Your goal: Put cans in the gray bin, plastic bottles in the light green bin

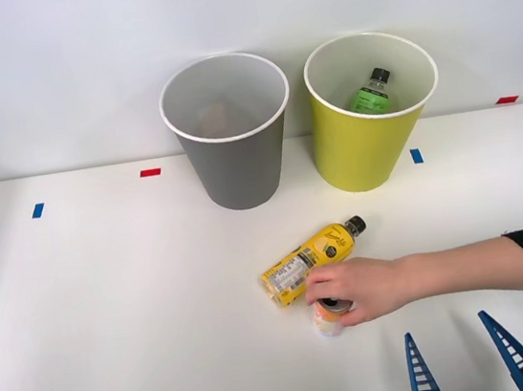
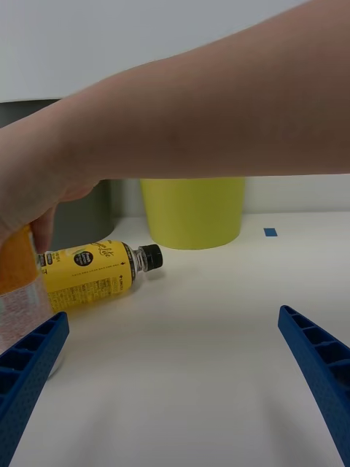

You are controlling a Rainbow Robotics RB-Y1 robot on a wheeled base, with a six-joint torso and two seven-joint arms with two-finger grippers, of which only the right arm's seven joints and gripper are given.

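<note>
On the white table [image 1: 112, 302], a person's hand [image 1: 351, 290] half hides the can [image 1: 332, 313] — the robot's hand [image 1: 471, 361] gapes, cropped.

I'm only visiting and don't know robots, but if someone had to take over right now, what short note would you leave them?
Right gripper: open, empty, low at the table's near edge.
A person's hand is on the small orange-and-white drink can, standing on the white table.
The yellow black-capped plastic bottle lies on its side just behind the can.
Done: the clear green-labelled bottle is in the yellow-green round bin.
Left: can into the gray round bin, yellow bottle into the green one. Wait until the hand withdraws.
</note>
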